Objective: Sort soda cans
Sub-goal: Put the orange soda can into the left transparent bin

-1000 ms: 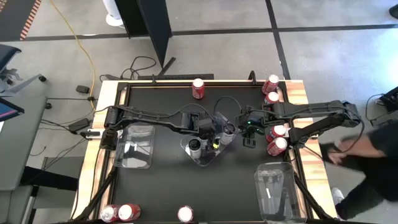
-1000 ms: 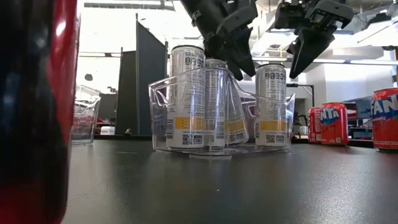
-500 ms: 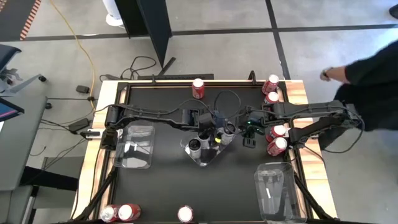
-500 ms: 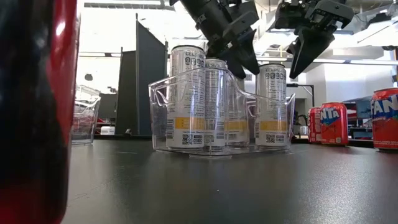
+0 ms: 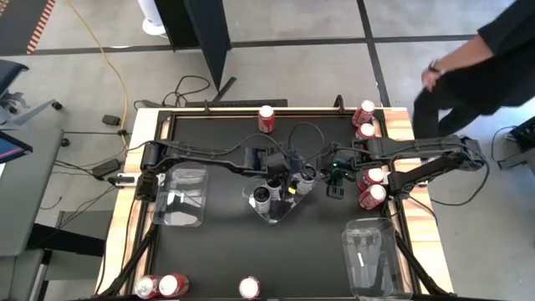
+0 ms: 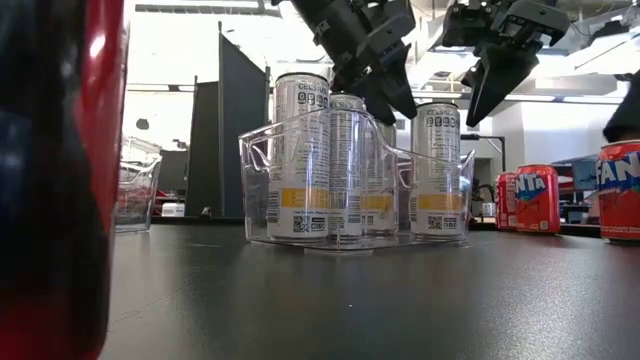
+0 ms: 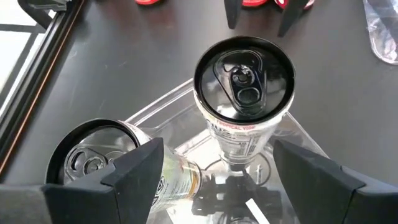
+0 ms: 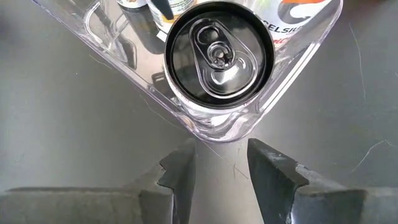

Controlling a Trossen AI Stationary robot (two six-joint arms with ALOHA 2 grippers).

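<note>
Trays first: a clear central tray (image 5: 276, 209) sits mid-table holding silver cans (image 6: 300, 155), all upright. Directly below the left gripper (image 6: 385, 100) stands one dark-topped silver can (image 7: 244, 79); the fingers (image 7: 134, 177) are spread wide, straddling it from above without touching, with open air on both sides. Another silver can (image 7: 90, 155) stands just beside it in the same tray. The right gripper (image 8: 219, 165) hangs above bare table just outside the tray's corner, its jaws apart with a narrow gap, gripping nothing; the nearest can (image 8: 219, 53) stands inside that corner, against the wall. Beyond the right gripper, red cans (image 5: 369, 186) line the table's right edge. Open black surface lies toward the front, flanked by an empty tray (image 5: 180, 196) and another tray (image 5: 368, 255). A person (image 5: 485, 58) stands off the table's far right corner.
</note>
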